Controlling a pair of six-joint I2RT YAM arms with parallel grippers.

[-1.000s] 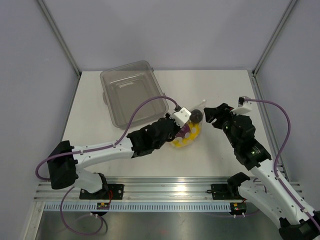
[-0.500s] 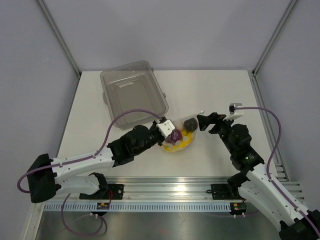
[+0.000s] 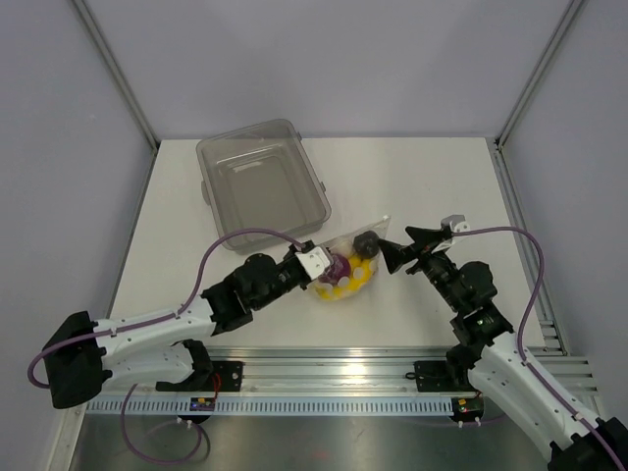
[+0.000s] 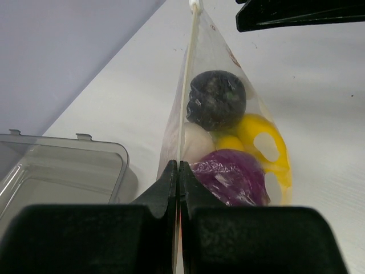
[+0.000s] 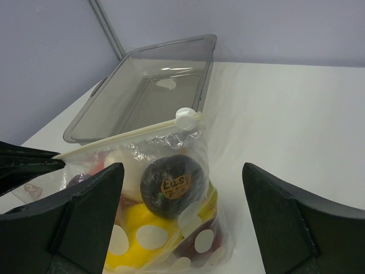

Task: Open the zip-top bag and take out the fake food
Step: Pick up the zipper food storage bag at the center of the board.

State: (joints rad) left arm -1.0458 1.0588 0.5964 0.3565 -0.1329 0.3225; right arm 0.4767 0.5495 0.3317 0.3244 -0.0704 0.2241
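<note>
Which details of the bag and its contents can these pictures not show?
- Sticker text on the dark round piece: right wrist view, too small.
- Number of food pieces: all views, they overlap inside the zip-top bag.
- Bag bottom: right wrist view, cut by lower edge.

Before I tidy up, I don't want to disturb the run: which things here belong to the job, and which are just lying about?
In the job:
zip-top bag
fake food inside it
left gripper, shut on the bag's top edge
right gripper, open, facing the bag

Lying about:
clear-grey tub, behind the bag
</note>
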